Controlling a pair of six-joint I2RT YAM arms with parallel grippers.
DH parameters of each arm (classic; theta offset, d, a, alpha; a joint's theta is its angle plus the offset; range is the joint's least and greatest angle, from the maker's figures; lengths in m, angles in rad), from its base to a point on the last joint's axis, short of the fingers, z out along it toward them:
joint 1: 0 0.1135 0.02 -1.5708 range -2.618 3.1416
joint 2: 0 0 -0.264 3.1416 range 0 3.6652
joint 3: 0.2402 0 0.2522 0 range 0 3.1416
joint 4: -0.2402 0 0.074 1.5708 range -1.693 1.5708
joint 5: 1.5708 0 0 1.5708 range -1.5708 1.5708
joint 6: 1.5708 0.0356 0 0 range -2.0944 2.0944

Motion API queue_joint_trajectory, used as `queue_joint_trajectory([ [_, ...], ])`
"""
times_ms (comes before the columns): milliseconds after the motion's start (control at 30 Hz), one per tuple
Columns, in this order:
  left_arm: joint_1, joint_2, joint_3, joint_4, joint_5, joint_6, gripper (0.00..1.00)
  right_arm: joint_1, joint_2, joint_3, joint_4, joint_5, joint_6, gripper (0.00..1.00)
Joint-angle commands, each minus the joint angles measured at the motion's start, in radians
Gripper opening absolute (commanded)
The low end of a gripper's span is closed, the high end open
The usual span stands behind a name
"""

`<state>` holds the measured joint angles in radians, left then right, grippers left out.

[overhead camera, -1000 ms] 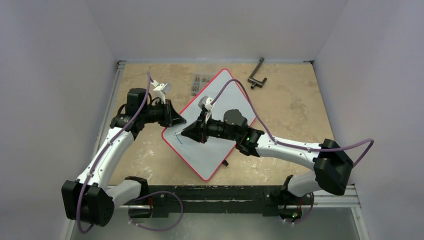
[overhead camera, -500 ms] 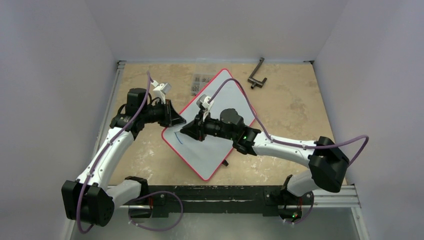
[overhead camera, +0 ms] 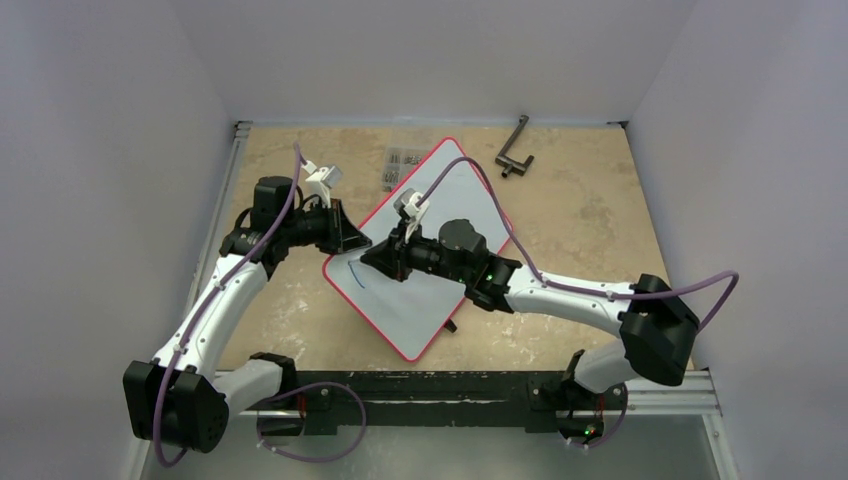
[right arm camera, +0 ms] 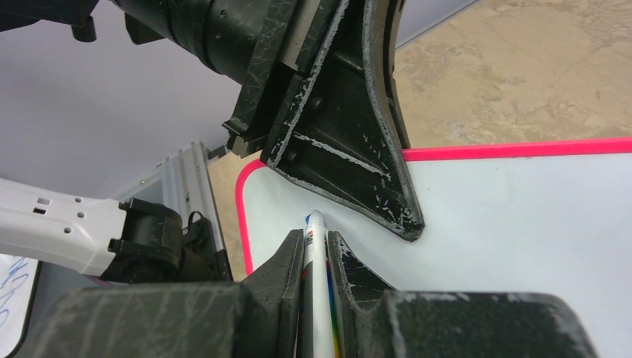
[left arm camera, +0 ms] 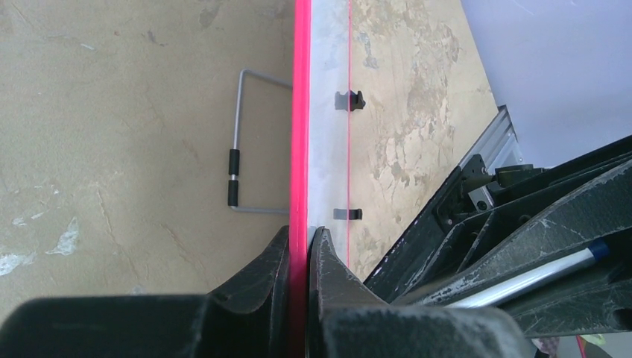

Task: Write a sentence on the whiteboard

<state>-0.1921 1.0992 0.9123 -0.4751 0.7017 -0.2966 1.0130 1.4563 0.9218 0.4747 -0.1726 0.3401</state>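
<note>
Whiteboard (overhead camera: 420, 315) was held above the table (overhead camera: 580, 210), red-rimmed, bearing one blue stroke (overhead camera: 353, 274).
Left tool (left arm camera: 300, 237) pinched its edge; right tool (right arm camera: 314, 237) clamped a marker (right arm camera: 316, 222).

Whiteboard (overhead camera: 408, 318): face is white, smooth and slightly glossy.
Rim (left arm camera: 300, 112): bright red plastic, smooth and shiny; it runs straight out from between the left fingers (left arm camera: 259, 277).
Left fingers: black plastic, matt and grainy, with edges scuffed whitish.
Right fingers (right arm camera: 287, 265): same black plastic, with pale scratches along the edges.
Marker (right arm camera: 316, 253), between the right fingers: smooth, glossy white plastic barrel with a printed colour band near the grip.
Table (overhead camera: 580, 210): beige, mottled like stone, matt, with pale worn patches.
Wire frame (left arm camera: 237, 142), ahead and left of the left fingers: bare grey metal with a satin finish and two black sleeves.
Rail (right arm camera: 190, 186), beyond the right fingers: ribbed silver metal.
</note>
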Motion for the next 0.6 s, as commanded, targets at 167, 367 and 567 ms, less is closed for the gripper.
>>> queue_joint_trajectory([
  [167, -0.003, -0.006, -0.010, -0.037, -0.166, 0.165, 0.00, -0.007, -0.037, -0.021, -0.090, 0.149, -0.034, 0.00],
  [367, -0.003, -0.006, -0.010, -0.037, -0.167, 0.165, 0.00, -0.007, -0.053, -0.050, -0.120, 0.170, -0.034, 0.00],
  [567, -0.004, -0.007, -0.012, -0.037, -0.170, 0.166, 0.00, -0.007, -0.067, -0.091, -0.131, 0.170, -0.030, 0.00],
])
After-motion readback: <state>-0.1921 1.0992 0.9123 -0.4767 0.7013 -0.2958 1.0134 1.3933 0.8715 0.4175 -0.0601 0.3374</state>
